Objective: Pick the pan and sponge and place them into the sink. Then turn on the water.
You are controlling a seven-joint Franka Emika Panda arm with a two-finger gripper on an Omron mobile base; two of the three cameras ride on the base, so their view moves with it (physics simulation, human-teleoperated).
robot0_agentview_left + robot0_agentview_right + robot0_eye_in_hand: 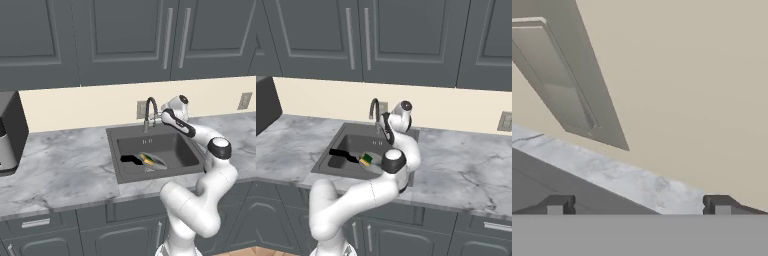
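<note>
The dark grey sink holds the silver pan, whose black handle points left. The green-and-yellow sponge lies in the pan. My gripper hangs just right of the curved faucet at the sink's rear and faces the wall. Its fingertips stand wide apart with nothing between them, so it is open. The water is out of view.
A wall outlet plate sits on the cream backsplash behind the faucet, above the marble counter strip. A dark coffee machine stands at the far left. Another outlet is to the right, under grey upper cabinets.
</note>
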